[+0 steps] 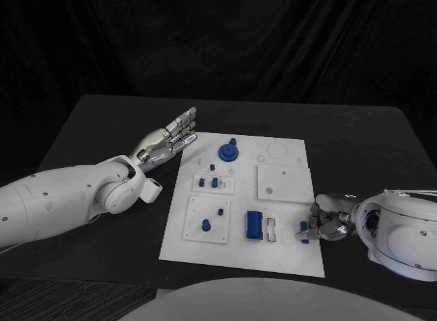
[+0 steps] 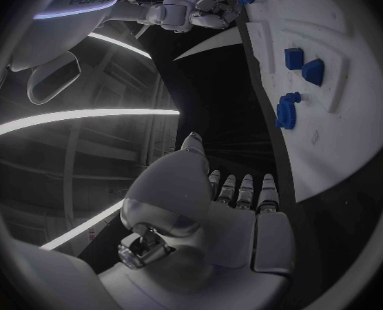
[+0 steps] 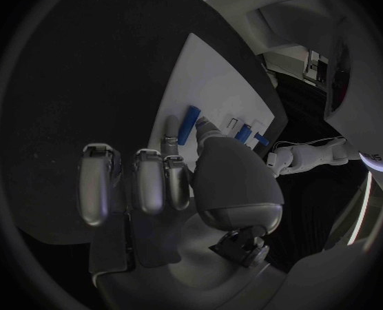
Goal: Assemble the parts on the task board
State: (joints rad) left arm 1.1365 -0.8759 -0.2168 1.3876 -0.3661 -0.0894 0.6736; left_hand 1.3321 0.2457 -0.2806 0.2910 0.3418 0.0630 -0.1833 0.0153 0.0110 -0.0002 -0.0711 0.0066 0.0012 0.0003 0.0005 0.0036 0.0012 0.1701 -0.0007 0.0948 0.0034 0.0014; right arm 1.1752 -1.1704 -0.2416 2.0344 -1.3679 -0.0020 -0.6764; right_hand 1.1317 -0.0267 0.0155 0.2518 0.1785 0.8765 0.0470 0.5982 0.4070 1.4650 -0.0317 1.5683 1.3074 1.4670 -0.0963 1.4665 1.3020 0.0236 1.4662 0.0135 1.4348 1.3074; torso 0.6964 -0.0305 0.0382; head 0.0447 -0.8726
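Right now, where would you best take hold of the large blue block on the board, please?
Probably from above, pinching the block across its long sides near the middle: it lies flat on the board, long and narrow. A white piece sits close beside it, so room there is tight.

Matt white task board (image 1: 281, 254), glossy metallic left hand (image 1: 168, 142).

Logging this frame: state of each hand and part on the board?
left hand: open, fingers straight, off the board's left edge, holding nothing
right hand: fingers pinching a small blue peg at the board's near right edge
task board: flat on table
blue block: lying on board
round blue part: at far end
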